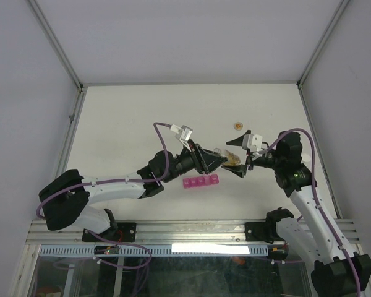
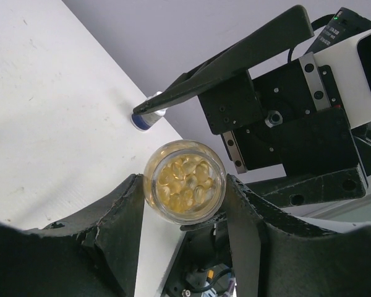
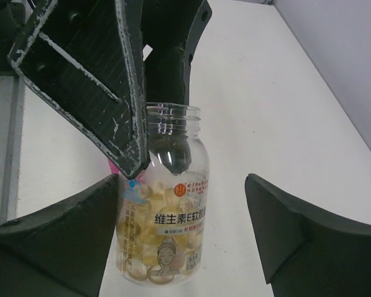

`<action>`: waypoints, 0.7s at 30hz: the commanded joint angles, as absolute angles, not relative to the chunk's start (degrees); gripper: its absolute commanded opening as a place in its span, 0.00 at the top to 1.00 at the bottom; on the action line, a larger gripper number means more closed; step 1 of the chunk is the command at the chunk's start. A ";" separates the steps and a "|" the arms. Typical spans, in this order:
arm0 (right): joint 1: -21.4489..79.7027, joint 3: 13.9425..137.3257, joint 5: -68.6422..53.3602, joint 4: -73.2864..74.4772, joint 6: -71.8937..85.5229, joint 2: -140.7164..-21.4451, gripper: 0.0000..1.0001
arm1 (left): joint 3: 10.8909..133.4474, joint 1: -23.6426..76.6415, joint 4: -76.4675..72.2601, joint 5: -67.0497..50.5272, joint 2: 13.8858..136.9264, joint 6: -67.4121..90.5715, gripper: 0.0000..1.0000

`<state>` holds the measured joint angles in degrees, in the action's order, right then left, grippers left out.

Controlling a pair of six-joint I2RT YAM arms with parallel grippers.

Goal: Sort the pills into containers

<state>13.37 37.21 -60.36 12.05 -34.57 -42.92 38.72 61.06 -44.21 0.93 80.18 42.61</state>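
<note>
- The left tool [image 1: 217, 159] is closed partway on a clear bottle [image 3: 173, 210], one finger pressed to each side of it near the neck.
- The bottle's mouth is open and faces the left wrist camera. Yellow pills [image 2: 184, 181] fill its lower part.
- The right tool [image 3: 180, 185] stands wide open around the bottle's labelled body. The bottle lies close to one finger and well clear of the other, and I cannot tell if it touches the close one.
- The magenta containers [image 1: 201, 182] lie as a short strip on the white desk [image 1: 142, 117], just near of the two tools and slightly left of the bottle.
- A small round brownish object [image 1: 238, 125] lies on the desk farther back, apart from everything else.
</note>
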 commanded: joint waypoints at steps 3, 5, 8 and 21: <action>15.78 37.70 -54.01 10.07 -34.71 -44.13 0.20 | 41.62 60.90 -48.73 -0.01 80.08 43.94 1.00; 16.41 37.81 -53.42 10.42 -35.03 -44.60 0.23 | 41.74 60.91 -48.60 0.00 80.07 43.95 1.00; 17.23 37.89 -52.61 10.77 -35.41 -44.88 0.25 | 41.84 60.91 -48.43 0.08 80.20 44.01 1.00; 18.33 38.80 -51.90 12.28 -35.95 -45.57 0.45 | 42.69 60.91 -47.66 -0.03 80.77 44.02 1.00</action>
<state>18.00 37.21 -54.00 13.26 -34.87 -45.52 39.62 61.01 -43.97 1.48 80.79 42.68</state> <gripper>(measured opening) 0.598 0.494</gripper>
